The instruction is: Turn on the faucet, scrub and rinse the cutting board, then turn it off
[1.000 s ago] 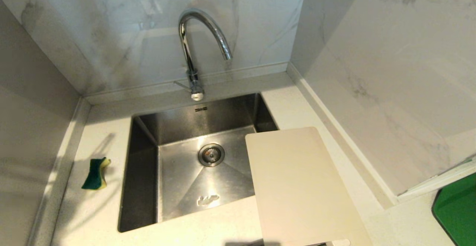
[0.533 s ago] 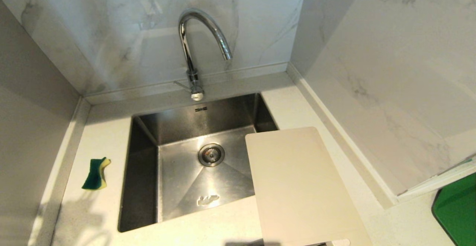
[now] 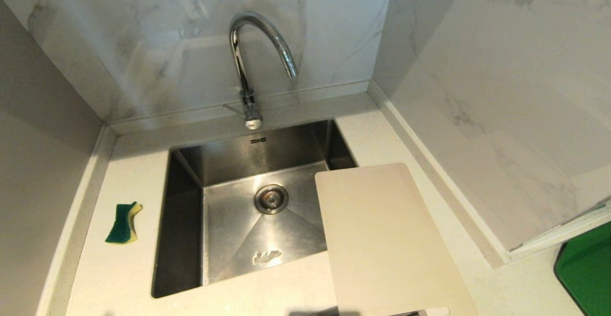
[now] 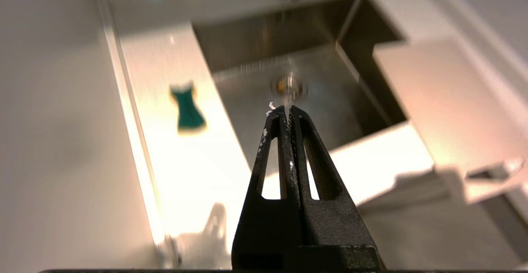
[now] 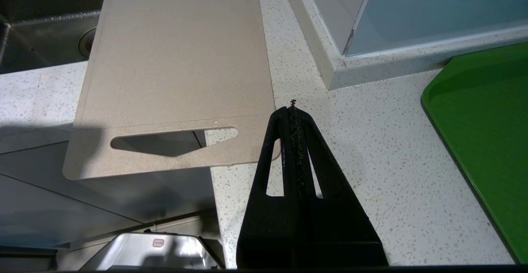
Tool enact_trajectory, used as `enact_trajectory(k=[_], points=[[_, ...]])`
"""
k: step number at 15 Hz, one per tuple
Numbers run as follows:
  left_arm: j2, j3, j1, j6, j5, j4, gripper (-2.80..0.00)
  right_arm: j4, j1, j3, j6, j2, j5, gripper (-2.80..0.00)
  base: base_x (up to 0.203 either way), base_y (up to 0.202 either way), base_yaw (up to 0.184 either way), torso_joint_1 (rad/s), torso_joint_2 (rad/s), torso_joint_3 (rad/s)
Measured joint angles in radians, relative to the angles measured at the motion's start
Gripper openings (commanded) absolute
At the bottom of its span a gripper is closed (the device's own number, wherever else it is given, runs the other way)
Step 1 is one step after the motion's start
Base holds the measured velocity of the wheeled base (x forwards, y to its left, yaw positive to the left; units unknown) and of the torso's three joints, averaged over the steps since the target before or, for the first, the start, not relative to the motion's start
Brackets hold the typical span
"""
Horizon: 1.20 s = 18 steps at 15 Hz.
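Here the task stands at its end — the faucet [image 3: 248, 68] has been turned off again. No water falls from the curved spout, and the steel sink [image 3: 186, 239] below it looks dry around the drain [image 3: 271, 198]. The faucet rises from the counter behind the sink, its thin side lever [image 3: 234, 110] pointing toward the robot's left.

The cutting board [image 3: 382, 239] lies flat at the sink's right side, its far corner overhanging the basin and the rest on the white speckled counter [image 3: 119, 278]; in the right wrist view its slotted handle end [image 5: 173, 141] juts past the counter's front edge. A green-and-yellow sponge [image 3: 123, 223] rests on the counter left of the sink, well apart from the board. A green tray [image 3: 587, 268] sits at the far right.

Neither arm appears in the head view. The left gripper [image 4: 286, 109] hangs above the near counter edge with its fingers pressed together and nothing between them, aimed roughly toward the drain. The right gripper [image 5: 293, 107] — fingers likewise closed and empty — hangs just beside the board's handle end.

The lever needs no further push; the left gripper is drawing back to rest.
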State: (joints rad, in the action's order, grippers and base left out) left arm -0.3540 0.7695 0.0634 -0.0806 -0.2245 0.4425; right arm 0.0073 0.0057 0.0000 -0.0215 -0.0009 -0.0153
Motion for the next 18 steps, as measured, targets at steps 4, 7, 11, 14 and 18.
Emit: enact_trajectory(k=[4, 7, 11, 14, 18], points=[[0.102, -0.278, -0.028, 0.011, 0.072, -0.132, -2.8, 0.0, 0.0, 0.0, -0.001, 0.0, 0.0, -2.8, 0.0, 0.0, 0.0, 0.0, 0.0, 0.0], [0.128, -0.501, -0.034, 0.046, 0.109, -0.361, -2.8, 0.0, 0.0, 0.0, -0.001, 0.0, -0.001, -2.8, 0.0, 0.0, 0.0, 0.0, 0.0, 0.0], [0.143, -0.728, -0.037, 0.081, 0.12, -0.581, -2.8, 0.0, 0.0, 0.0, 0.0, 0.0, 0.0, -2.8, 0.0, 0.0, 0.0, 0.0, 0.0, 0.0], [0.212, -0.763, -0.05, 0.12, 0.144, -0.565, -2.8, 0.0, 0.0, 0.0, 0.001, 0.0, 0.001, -2.8, 0.0, 0.0, 0.0, 0.0, 0.0, 0.0], [0.326, -0.769, -0.06, 0.138, 0.2, -0.431, -2.8, 0.0, 0.0, 0.0, 0.001, 0.0, 0.001, -2.8, 0.0, 0.0, 0.0, 0.0, 0.0, 0.0]])
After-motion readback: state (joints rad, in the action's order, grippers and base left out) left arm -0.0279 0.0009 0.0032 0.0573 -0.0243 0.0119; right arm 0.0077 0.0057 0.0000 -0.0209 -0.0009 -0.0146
